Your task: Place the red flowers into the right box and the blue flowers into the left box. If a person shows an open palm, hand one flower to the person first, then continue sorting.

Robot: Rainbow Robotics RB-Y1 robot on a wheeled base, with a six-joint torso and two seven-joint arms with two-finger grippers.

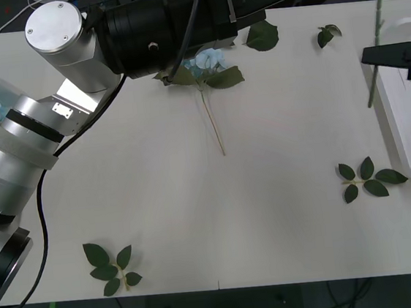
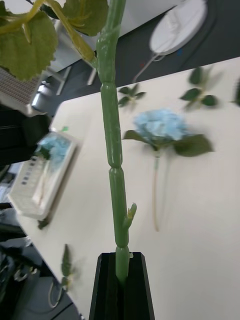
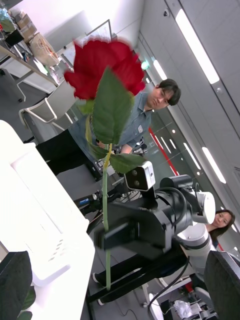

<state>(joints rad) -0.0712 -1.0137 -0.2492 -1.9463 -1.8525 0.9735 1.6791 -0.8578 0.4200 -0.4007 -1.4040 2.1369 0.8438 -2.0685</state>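
Right gripper (image 1: pixel 369 56) clamping red flower (image 3: pixel 102 67) stem

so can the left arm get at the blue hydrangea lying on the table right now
Probably yes. The left gripper is open and empty, the left arm already stretches right over the blue hydrangea, and nothing lies on top of it. The right gripper holds a red rose well off to the side.

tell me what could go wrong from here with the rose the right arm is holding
1. The right gripper pinches the red rose low on its thin stem, with the heavy head high above, so it may swing or slip when moved.
2. It hangs at the edge of the right box, so the stem could land on the rim or table.
3. The left gripper, open, sits near the blue hydrangea with its arm across the table; the arms might crowd each other.
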